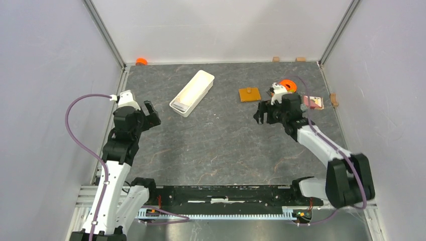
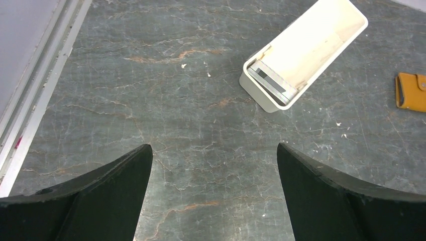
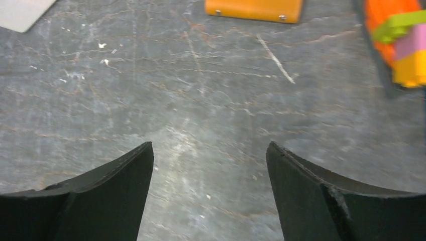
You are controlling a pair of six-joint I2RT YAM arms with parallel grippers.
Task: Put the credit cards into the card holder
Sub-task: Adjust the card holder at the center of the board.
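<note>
Orange-tan leather marked the card holder [image 1: 249, 94], which lay flat and apparently folded shut on the grey marbled table [image 1: 216, 145], upper centre-right in the overhead view and apart from everything around it. To its left sat the long white tray [image 1: 192, 92], set diagonally. The left wrist view showed its pale floor mostly bare, with flat grey cards [image 2: 274, 83], one bearing a dark stripe, lying at its lower-left end against the short wall. How many cards were stacked there could not be told. The left gripper [image 1: 152, 114] hovered in the left of the overhead frame, lower left of the tray, its jaws spread wide with nothing between them. The right gripper [image 1: 264, 114] hung just below and right of the card holder, jaws likewise wide and empty, and its wrist camera caught the holder's edge at the top of the frame. An orange round object [image 1: 288, 86] with green and pink pieces lay behind the right wrist. A flat pinkish item [image 1: 314, 102] lay further right, too small to identify.
</note>
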